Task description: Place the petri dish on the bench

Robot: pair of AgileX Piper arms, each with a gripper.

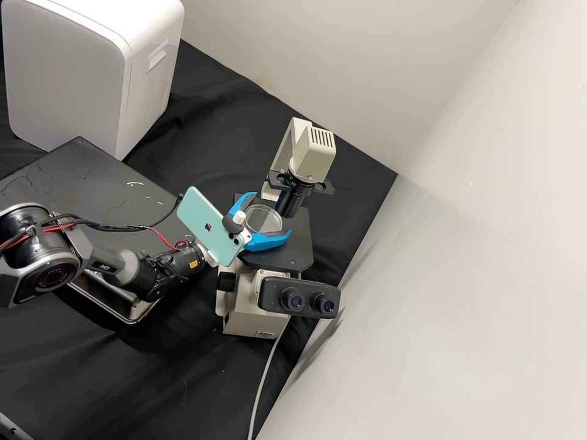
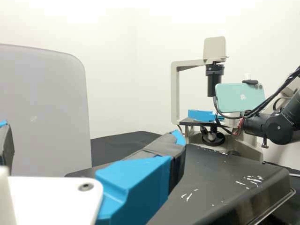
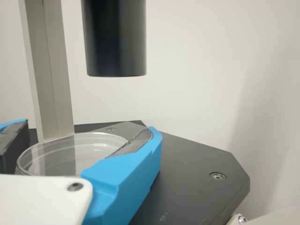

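The right gripper [image 1: 273, 214] reaches in from the left, over the stage [image 1: 296, 253] of the microscope [image 1: 254, 308], and is closed on the petri dish [image 1: 264, 219]. One blue finger lies against the far-left side of the rim and the other against the near side. In the right wrist view the dark pads [image 3: 133, 140] meet the clear wall of the dish on both sides. The dish is empty, upright and flat on the black stage, just near-left of the dark lens barrel [image 1: 287, 198] that hangs above it. A mint-green phone [image 1: 211, 225] is fixed to this arm's wrist, and red and black wires run back along the arm.

The left gripper [image 2: 91, 131] sits low at the edge of the black tray [image 1: 79, 177] and faces across it toward the microscope. Its fingers [image 2: 136, 183] stand wide apart with nothing between them. The white box [image 1: 79, 67] stands on the far-left part of the bench [image 1: 232, 122], touching the far edge of the tray.

The microscope stands to the right of the tray on the black bench cover, its two eyepieces [image 1: 302, 300] facing near-right. A pale cable [image 1: 263, 379] leads off from its base toward the near edge
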